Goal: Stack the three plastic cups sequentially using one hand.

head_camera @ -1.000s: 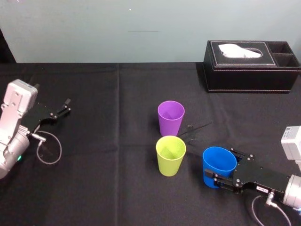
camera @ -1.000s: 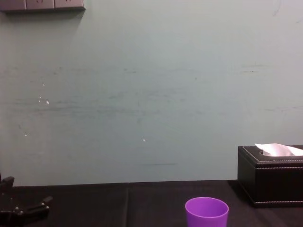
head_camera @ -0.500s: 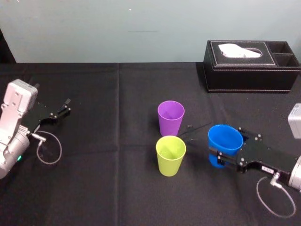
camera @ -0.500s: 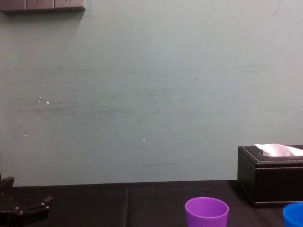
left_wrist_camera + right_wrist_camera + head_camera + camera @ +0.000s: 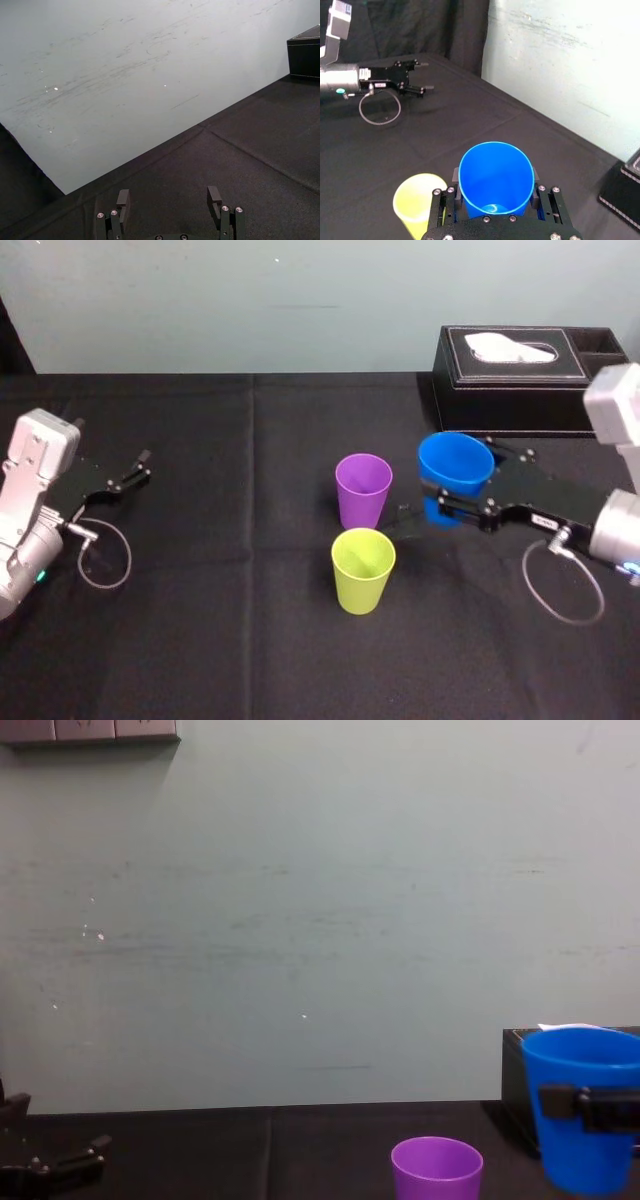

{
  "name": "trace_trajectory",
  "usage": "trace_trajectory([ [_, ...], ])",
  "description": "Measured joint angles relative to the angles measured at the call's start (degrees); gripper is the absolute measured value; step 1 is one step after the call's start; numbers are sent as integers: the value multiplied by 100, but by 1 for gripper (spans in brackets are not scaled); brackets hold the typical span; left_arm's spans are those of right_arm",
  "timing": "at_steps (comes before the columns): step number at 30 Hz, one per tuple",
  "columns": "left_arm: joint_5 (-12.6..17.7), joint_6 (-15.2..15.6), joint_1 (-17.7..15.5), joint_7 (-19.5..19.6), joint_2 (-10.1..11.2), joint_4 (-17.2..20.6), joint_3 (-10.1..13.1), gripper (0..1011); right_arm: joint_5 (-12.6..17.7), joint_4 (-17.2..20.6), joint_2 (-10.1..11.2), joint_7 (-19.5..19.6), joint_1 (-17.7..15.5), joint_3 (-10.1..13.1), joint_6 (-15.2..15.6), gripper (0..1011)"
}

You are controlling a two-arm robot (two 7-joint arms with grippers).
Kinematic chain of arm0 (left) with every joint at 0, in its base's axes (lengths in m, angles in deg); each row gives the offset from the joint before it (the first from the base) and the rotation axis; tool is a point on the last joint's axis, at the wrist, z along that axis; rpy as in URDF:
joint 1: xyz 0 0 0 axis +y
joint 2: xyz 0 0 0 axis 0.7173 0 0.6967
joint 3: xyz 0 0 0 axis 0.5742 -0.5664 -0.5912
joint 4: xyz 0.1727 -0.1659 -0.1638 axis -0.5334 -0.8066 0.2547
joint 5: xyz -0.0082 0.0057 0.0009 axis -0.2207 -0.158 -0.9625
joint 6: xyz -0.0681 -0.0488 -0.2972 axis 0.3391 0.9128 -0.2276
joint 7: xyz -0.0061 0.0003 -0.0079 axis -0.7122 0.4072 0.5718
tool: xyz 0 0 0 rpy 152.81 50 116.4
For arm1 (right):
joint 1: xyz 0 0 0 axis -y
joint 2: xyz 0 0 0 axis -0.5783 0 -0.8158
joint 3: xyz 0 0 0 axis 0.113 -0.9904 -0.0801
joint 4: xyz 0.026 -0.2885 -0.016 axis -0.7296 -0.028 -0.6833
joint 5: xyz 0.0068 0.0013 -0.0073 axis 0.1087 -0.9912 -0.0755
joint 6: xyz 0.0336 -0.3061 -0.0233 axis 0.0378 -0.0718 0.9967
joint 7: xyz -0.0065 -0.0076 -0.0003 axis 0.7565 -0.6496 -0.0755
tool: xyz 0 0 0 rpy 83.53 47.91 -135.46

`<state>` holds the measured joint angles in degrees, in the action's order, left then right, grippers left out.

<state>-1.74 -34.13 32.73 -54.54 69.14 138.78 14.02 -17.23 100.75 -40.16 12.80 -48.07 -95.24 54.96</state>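
Note:
My right gripper (image 5: pixel 450 492) is shut on the blue cup (image 5: pixel 454 472), holding it upright in the air just right of the purple cup (image 5: pixel 363 488). The blue cup (image 5: pixel 494 179) sits between both fingers in the right wrist view, and in the chest view the blue cup (image 5: pixel 583 1117) hangs higher than the purple cup (image 5: pixel 437 1169). The yellow-green cup (image 5: pixel 363 568) stands on the black table in front of the purple one; the right wrist view has the yellow-green cup (image 5: pixel 418 201) below the gripper. My left gripper (image 5: pixel 135 472) rests open at the table's left side, its fingers (image 5: pixel 215 197) spread over bare cloth.
A black tissue box (image 5: pixel 535 378) stands at the back right, just behind the held cup. A loose cable loop (image 5: pixel 104 558) lies by the left arm. A pale wall (image 5: pixel 300 920) bounds the table's far edge.
The right gripper has lifted the blue cup off the table and carried it back and left, from the front right to beside the purple cup. The left arm has not moved.

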Motion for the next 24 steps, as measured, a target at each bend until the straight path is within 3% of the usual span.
trace_trajectory([
  [12, 0, 0, 0, 0, 1, 0, 0, 1011, -112, -529, -425, -58, 948, -552, 305, 730],
  [24, 0, 0, 0, 0, 0, 0, 0, 1011, -249, -883, -771, 1, 1434, -949, 416, 730],
])
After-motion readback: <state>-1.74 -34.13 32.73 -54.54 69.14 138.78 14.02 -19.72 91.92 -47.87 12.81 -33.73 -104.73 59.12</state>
